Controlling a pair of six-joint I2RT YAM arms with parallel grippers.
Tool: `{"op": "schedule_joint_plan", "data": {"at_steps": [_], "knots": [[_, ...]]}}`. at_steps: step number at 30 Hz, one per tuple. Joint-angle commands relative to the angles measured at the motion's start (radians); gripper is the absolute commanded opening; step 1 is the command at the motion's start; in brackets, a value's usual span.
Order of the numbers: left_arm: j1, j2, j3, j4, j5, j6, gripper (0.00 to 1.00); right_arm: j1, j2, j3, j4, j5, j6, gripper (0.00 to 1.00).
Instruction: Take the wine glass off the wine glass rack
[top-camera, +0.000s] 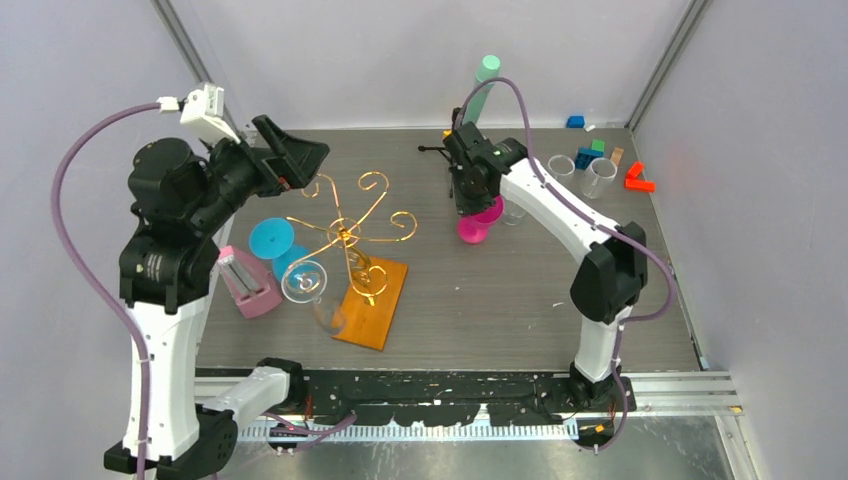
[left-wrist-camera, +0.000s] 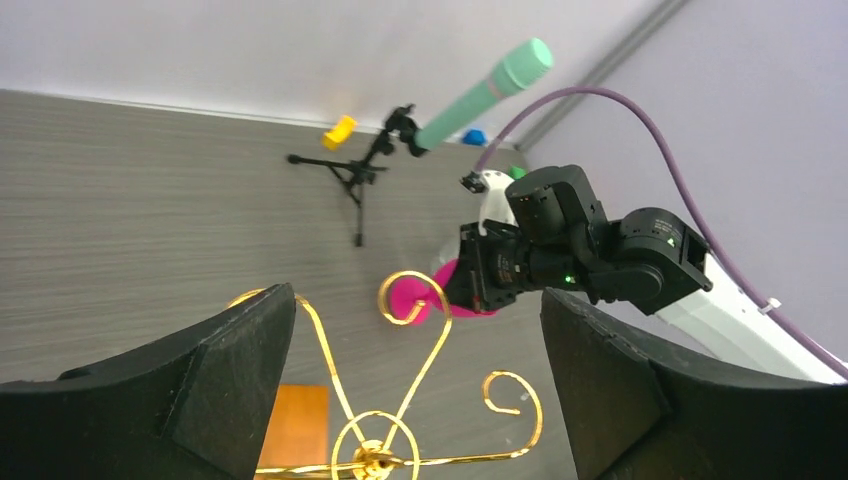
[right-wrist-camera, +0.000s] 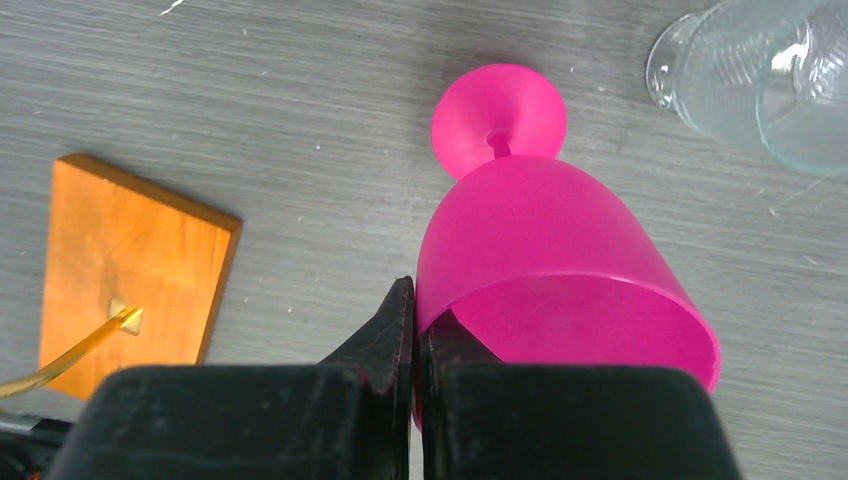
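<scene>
My right gripper (right-wrist-camera: 415, 340) is clamped on the rim of the pink wine glass (right-wrist-camera: 545, 230), with one finger outside the bowl and one inside, pressed together on the wall. The glass leans, its mouth toward the wrist camera and its foot away from it, low over the table (right-wrist-camera: 250, 110). I cannot tell whether the foot touches the surface. In the top view the right gripper (top-camera: 470, 200) and the glass (top-camera: 478, 228) are well to the right of the wine glass rack (top-camera: 350, 235), apart from its gold curls. A clear cup (top-camera: 512, 212) stands just right of the glass.

My left gripper (top-camera: 295, 155) hangs wide open above the rack's far-left side, holding nothing. Through its wrist camera the two black fingers (left-wrist-camera: 230, 370) frame the curled arms of the rack (left-wrist-camera: 385, 455) below.

The rack stands upright on its orange base (top-camera: 375, 300), near the middle of the table. At its near-left side are a blue wine glass (top-camera: 272, 240) and a clear wine glass (top-camera: 305, 282); I cannot tell whether they hang from the arms or only lean there. Left of those sits a pink block (top-camera: 248, 285).

At the far edge, behind the right arm, a black tripod (top-camera: 445, 150) carries a mint-green cylinder (top-camera: 487, 70). At the far right are two more clear cups (top-camera: 600, 175) and a scatter of coloured blocks (top-camera: 590, 155).
</scene>
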Motion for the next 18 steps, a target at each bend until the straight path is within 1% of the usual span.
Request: {"op": "schedule_joint_plan", "data": {"at_steps": [1, 5, 8, 9, 10, 13, 18], "knots": [[0.004, 0.0, 0.057, -0.097, -0.174, 0.138, 0.96, 0.003, 0.073, 0.113, 0.015, 0.033, -0.055, 0.04], [0.006, 0.048, 0.127, -0.191, -0.214, 0.144, 0.95, 0.002, 0.153, 0.181, 0.001, 0.068, -0.062, 0.06], [0.006, 0.082, 0.173, -0.245, -0.217, 0.144, 0.95, -0.003, 0.193, 0.211, -0.01, 0.088, -0.068, 0.12], [0.006, 0.091, 0.181, -0.255, -0.22, 0.144, 0.95, -0.008, 0.198, 0.221, -0.011, 0.089, -0.069, 0.16], [0.006, 0.098, 0.188, -0.265, -0.226, 0.141, 0.95, -0.01, 0.209, 0.225, -0.012, 0.09, -0.071, 0.18], [0.014, 0.12, 0.213, -0.305, -0.249, 0.131, 0.94, -0.014, 0.226, 0.247, -0.013, 0.11, -0.079, 0.29], [0.053, 0.142, 0.233, -0.362, -0.262, 0.134, 0.94, -0.02, 0.245, 0.313, -0.017, 0.117, -0.087, 0.38]]}}
